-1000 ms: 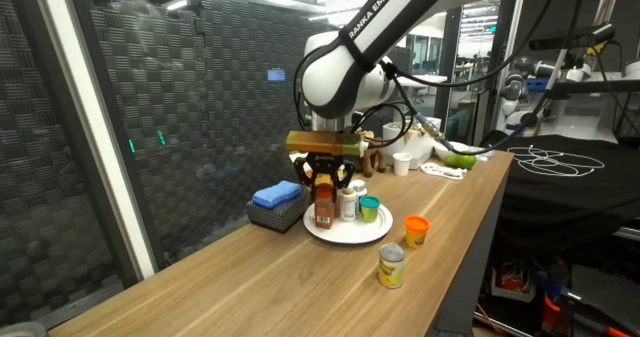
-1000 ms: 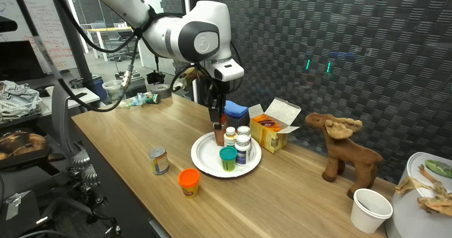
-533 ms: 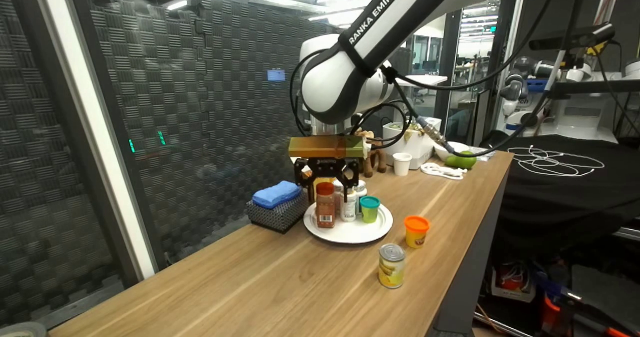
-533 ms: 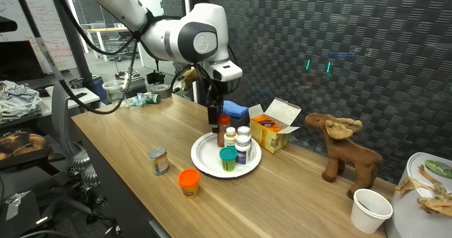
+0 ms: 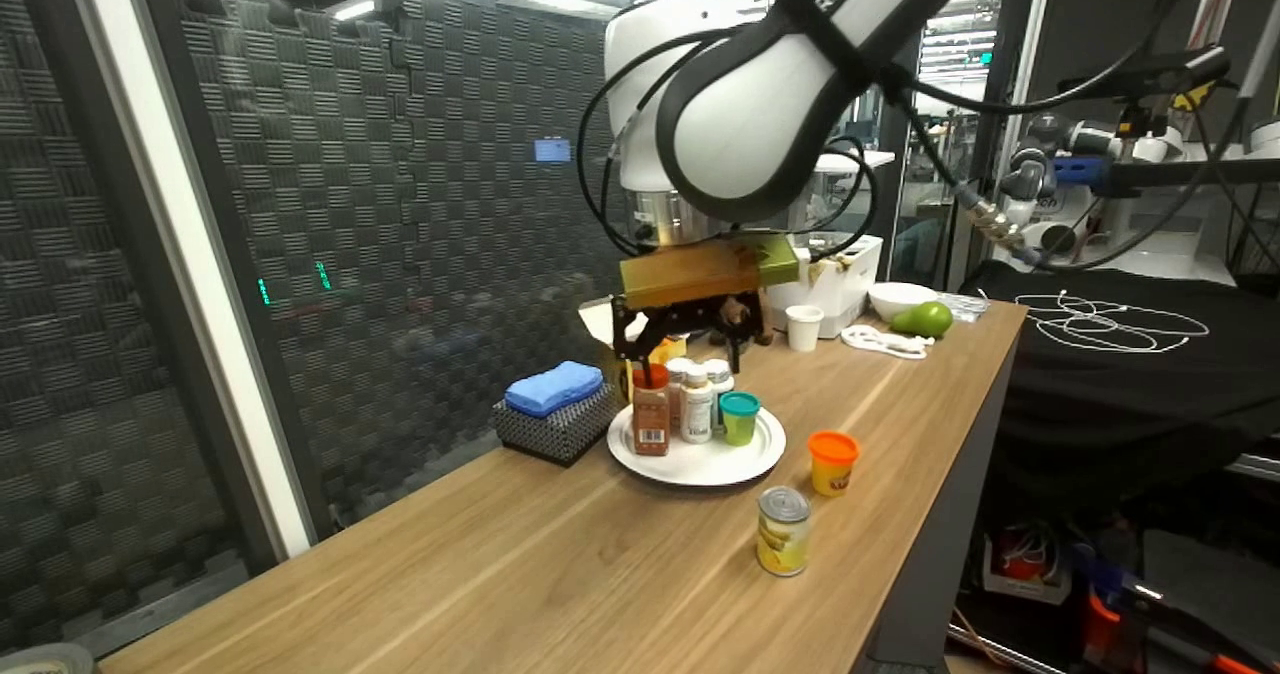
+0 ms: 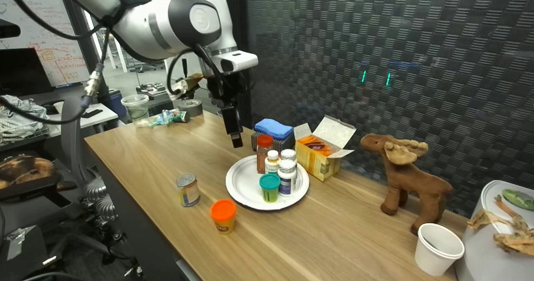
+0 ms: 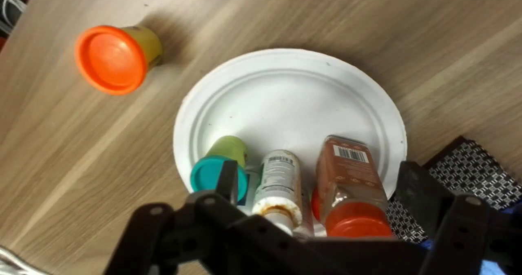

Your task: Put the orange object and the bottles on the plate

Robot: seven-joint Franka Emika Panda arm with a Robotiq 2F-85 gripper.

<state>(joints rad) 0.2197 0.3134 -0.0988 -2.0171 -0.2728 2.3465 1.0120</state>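
The claw hangs near the red-capped bottle, its jaws spread apart. That bottle, several white bottles and a teal-lidded jar stand upright in a group on the white plate. The orange-lidded tub stands upright on the tabletop, near the plate. Across the plate from the tub, a blue cloth lies on a dark patterned box, near an opened yellow carton; a toy moose stands well apart.

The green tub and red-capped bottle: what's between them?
On the plate, a white bottle stands between the green tub and the red-capped bottle in the wrist view.
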